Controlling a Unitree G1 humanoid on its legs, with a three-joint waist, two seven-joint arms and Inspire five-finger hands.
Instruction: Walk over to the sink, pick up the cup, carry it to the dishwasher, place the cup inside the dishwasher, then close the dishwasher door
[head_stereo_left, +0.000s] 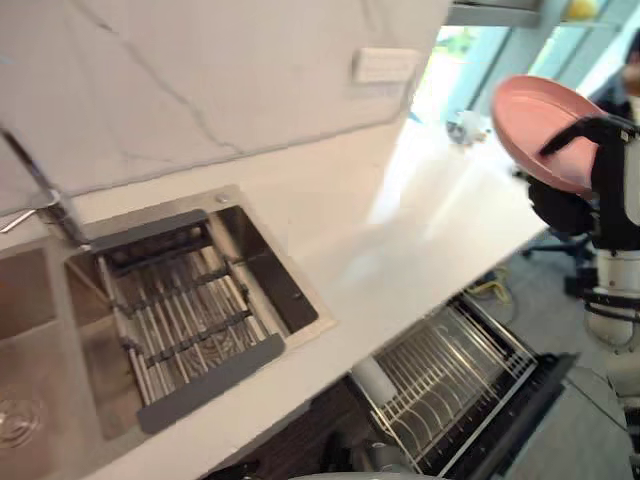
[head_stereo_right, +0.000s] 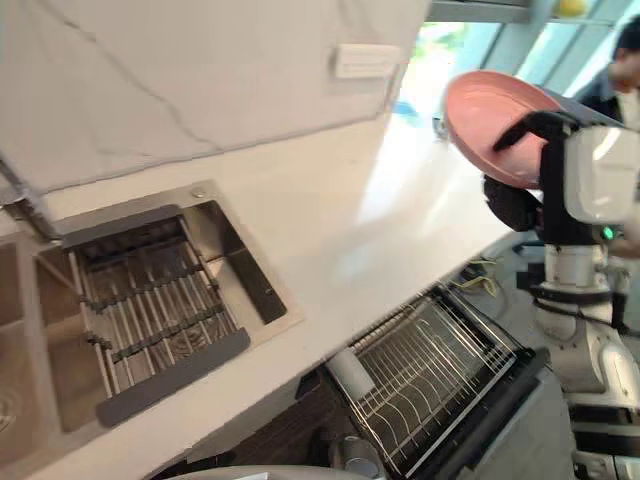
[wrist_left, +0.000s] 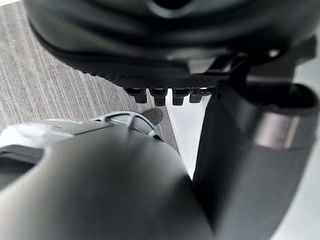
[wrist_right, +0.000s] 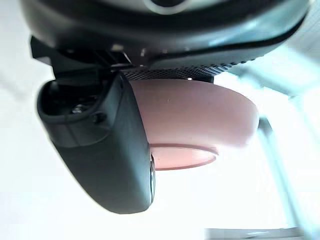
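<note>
The pick-up looks done. The right robot hand (head_stereo_right: 530, 130) sits at the upper right of the frame with a pink bowl (head_stereo_right: 485, 105) in its grasp. The task speaks of a cup, but what shows is a shallow pink dish with a foot ring. In the right wrist view the thumb is curled against the bowl's side and the fingers close over its rim, so the grip seems firm. The bowl is held tilted in the air above the far end of the white table (head_stereo_right: 330, 200), well apart from the sink (head_stereo_right: 232, 255) at the lower left, where only a slatted drain rack (head_stereo_right: 150, 300) lies.

The dishwasher rack (head_stereo_right: 430, 370) is pulled out at the lower centre, below the table's edge, with the dishwasher door (head_stereo_right: 505, 405) hanging open beside it. By my reading the carry has only just begun. Left to do are lowering the bowl into the rack, letting go, and shutting the door.

The left robot hand (wrist_left: 170, 30) shows in its wrist view, and it is open, but I cannot tell how far.
</note>
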